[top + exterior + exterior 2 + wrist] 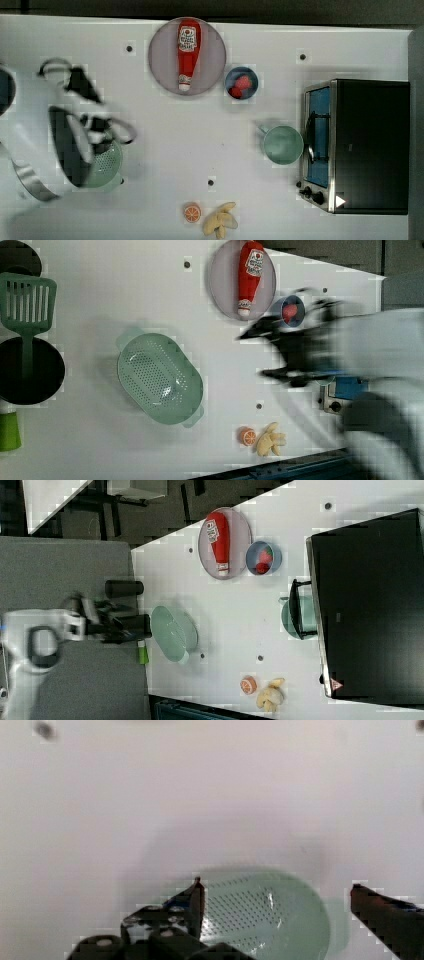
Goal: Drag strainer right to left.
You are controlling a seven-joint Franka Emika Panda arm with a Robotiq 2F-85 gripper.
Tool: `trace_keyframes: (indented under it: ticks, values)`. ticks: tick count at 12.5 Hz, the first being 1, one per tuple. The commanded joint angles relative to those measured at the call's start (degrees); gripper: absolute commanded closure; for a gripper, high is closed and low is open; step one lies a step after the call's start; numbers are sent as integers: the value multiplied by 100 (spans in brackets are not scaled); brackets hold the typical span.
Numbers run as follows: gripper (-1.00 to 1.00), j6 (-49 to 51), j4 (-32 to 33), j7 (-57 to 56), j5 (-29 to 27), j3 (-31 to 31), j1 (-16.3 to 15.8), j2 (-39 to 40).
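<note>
On the white worktop (165,145), the strainer (104,165) sits toward the top view's left, partly covered there by the arm, whose gripper (97,131) hangs over the strainer's far rim. The left view gives the strainer (160,378) whole: a mint oval with a dotted middle and small rim tabs, lying bare with the blurred arm well off to the left view's right. In the wrist view the gripper (277,905) has its two dark fingers (196,902) spread wide, and the strainer (265,915) lies between and below them, untouched. The right view shows the strainer (173,632) near the worktop's edge, with the gripper (125,625) just beyond its rim on the right view's left. A grey plate (162,70) carrying a ketchup bottle (188,52) lies at the far edge in the top view, with a small blue bowl (241,83) of something red just to its right. A mint mug (283,145) stands beside the toaster oven (357,146) at the top view's right. An orange slice (192,212) and a banana (221,221) lie at the near edge. The left view adds a green spatula (27,305) resting over a black pan (40,371) and a green cup (9,431) at the left view's left edge.
</note>
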State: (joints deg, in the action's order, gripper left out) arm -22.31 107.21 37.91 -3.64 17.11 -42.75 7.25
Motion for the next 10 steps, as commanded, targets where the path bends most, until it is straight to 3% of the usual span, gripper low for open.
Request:
trace_keyframes:
  ticks: [1, 4, 10]
  values:
    - [-100, 746, -127, -2420, 623, 1119, 507, -1205]
    - [-100, 1139, -116, -3471, 1324, 1931, 571, -1876]
    - [-100, 1417, -90, -3526, 1323, 2389, 576, -1977]
